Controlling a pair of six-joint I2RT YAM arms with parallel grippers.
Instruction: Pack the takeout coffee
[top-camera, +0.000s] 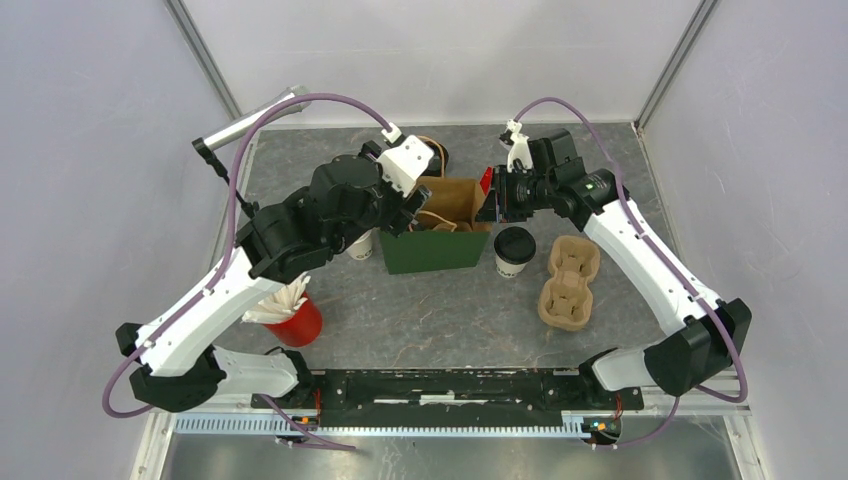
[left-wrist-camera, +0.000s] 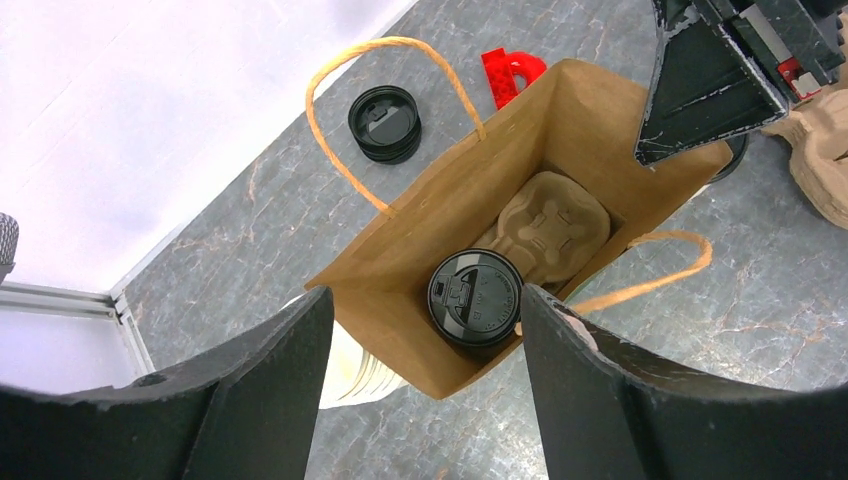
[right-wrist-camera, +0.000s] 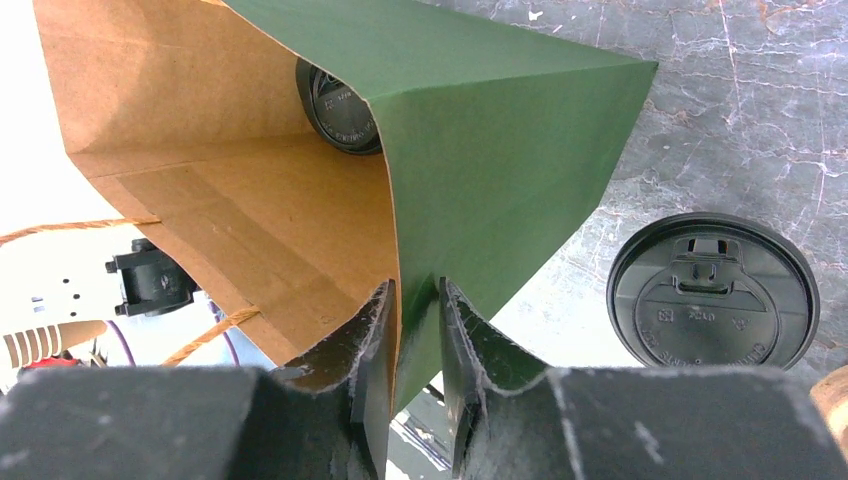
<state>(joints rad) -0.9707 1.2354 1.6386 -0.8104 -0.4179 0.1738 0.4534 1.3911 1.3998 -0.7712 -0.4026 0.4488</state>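
I'm hovering left gripper (left-wrist-camera: 424, 305) wide above bag (left-wrist-camera: 580, 110) holding one lidded cup (left-wrist-camera: 476, 297), right gripper (right-wrist-camera: 415, 295) narrowly straddling bag's edge.

No legible text anywhere; faint embossed marks on black lid (right-wrist-camera: 712, 290), unreadable.

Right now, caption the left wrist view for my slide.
Left jaws open above the paper bag, with a lidded coffee cup and a cardboard carrier inside.

Left arm (top-camera: 195, 310) and right arm (top-camera: 650, 265): white link shells, black joint housings. Purple cable (top-camera: 235, 190) loops along each. Left tool (left-wrist-camera: 425, 300), right tool (right-wrist-camera: 415, 290): matte black fingers, edges scuffed pale. Small green light (top-camera: 591, 184) near right wrist.
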